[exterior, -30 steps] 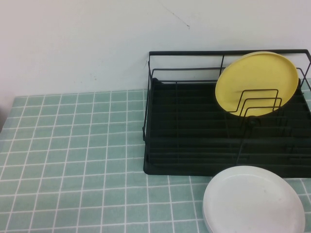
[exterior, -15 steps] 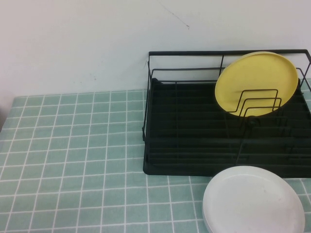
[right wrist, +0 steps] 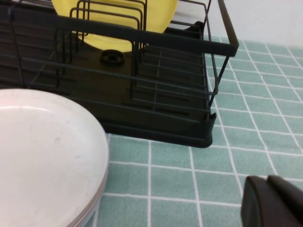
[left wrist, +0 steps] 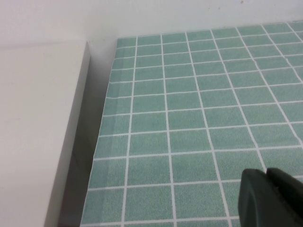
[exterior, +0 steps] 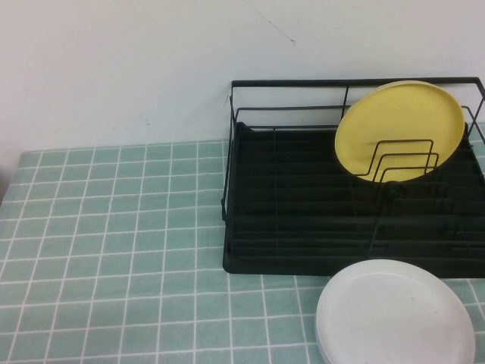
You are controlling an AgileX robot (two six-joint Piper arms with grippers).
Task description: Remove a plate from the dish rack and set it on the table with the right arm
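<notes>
Already the plate (exterior: 395, 312) lies flat on the table (exterior: 114, 250), stacked just before the rack (exterior: 303, 227); stiff, smooth, likely breakable, best pinched at its rim; left gripper (left wrist: 272, 198) and right gripper (right wrist: 272, 203) hover low, seemingly closed, empty.

I see a plain white wall (exterior: 136, 68) behind, marked by 1 thin dark scratch (exterior: 273, 26). A white panel (left wrist: 38, 132) stands beside the tabletop's edge. Light is even.
</notes>
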